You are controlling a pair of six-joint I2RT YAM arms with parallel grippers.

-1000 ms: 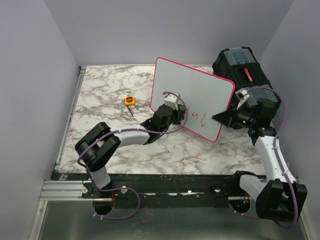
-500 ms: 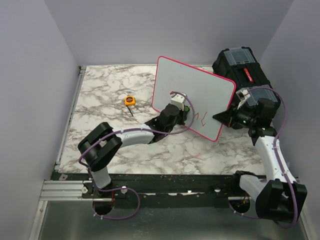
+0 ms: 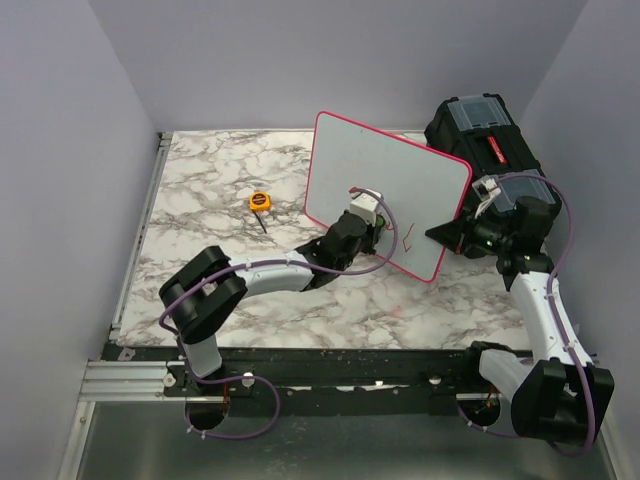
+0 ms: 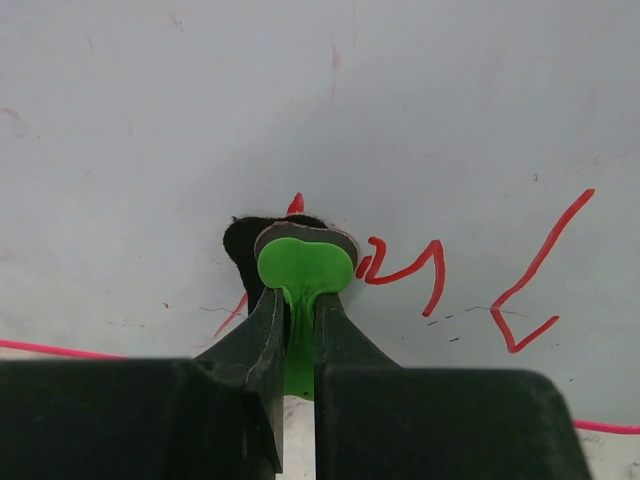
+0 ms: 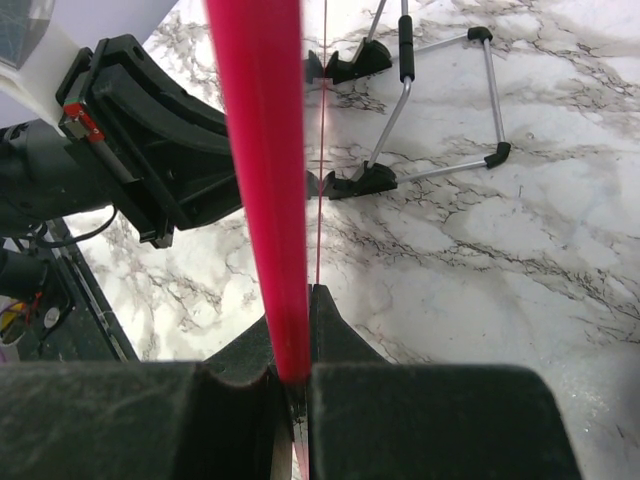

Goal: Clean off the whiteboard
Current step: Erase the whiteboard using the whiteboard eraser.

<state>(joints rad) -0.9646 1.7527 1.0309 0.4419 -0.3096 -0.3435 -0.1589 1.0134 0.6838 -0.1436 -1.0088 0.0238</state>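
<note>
A: Marble table carried whiteboard upright, right of centre. Progress?
B: Mostly wiped; few red strokes left. Left gripper was clamped on green eraser against it, right gripper pinched its rim.

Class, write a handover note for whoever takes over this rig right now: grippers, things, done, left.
Grippers: left gripper shut on a small green eraser, its pad against the large white, pink-rimmed whiteboard. Right gripper shut on the whiteboard's right rim.
Done: most of the face is blank.
Left: red marker strokes beside the eraser, near the bottom rim.
</note>
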